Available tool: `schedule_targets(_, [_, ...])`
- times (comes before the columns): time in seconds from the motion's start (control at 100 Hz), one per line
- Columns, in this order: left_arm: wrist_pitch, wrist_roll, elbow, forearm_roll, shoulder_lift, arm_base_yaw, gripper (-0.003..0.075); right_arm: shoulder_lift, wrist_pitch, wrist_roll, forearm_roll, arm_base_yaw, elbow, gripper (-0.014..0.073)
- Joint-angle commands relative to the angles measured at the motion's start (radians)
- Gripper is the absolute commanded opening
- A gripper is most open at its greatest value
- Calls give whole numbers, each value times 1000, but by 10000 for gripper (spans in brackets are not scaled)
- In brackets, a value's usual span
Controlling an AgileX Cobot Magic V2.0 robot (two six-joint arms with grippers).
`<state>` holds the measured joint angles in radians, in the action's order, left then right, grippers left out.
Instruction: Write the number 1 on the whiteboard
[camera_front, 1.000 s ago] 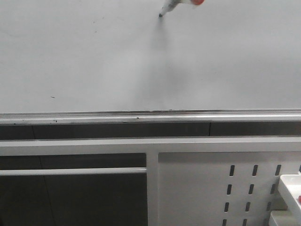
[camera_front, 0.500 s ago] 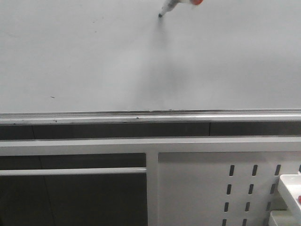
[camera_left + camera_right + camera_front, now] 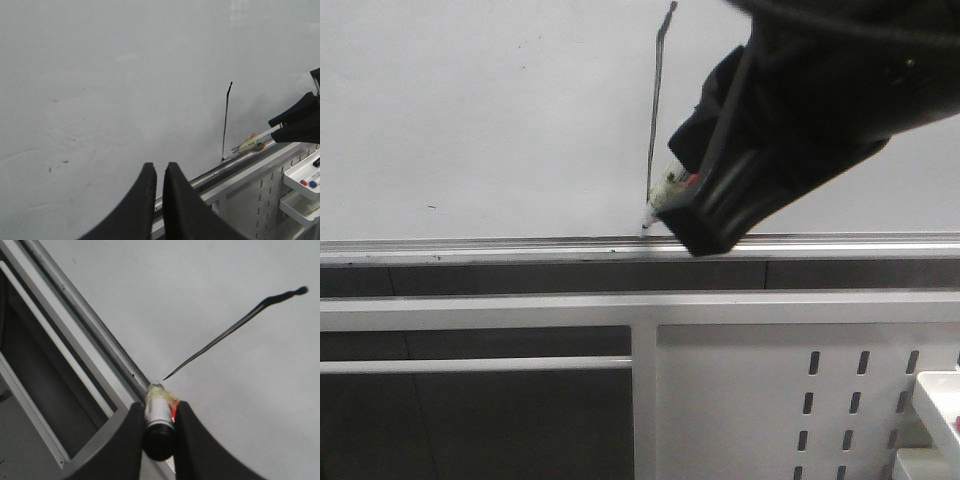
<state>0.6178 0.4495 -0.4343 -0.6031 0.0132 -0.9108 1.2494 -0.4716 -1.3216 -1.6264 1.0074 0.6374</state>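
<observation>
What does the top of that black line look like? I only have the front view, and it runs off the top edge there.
Observer: In the right wrist view the number 1 ends in a small round blob at its top.
Operator: The arm hides the grip. How is the pen held?
Observer: The right hand has both fingers clamped on the barrel of the marker, tip toward the lower end of the line.
Operator: And the other arm?
Observer: The left hand is shut on nothing, pointing at the whiteboard.
</observation>
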Motion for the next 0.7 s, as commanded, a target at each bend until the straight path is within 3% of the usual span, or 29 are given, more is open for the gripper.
schedule_targets(0.0, [-67, 9, -24, -18, 14, -1, 11, -14, -21, -12, -50, -8, 25, -50])
schedule_targets(0.21, [-67, 9, -24, -16, 14, -1, 11, -49, 1, -12, -50, 0, 33, -51])
schedule_targets(0.45, [-55, -23, -27, 123, 42, -2, 27, -271, 365, -12, -10, 68, 133, -51])
schedule_targets(0.52, [-64, -141, -42, 213, 98, -2, 99, -301, 386, -12, 26, 69, 171, -51])
schedule_targets(0.62, [-94, -365, -86, 332, 221, -2, 296, -306, 386, -12, 26, 69, 215, -51])
schedule_targets(0.69, [-94, -479, -136, 402, 326, -2, 386, -289, 390, -12, 26, 69, 234, -51])
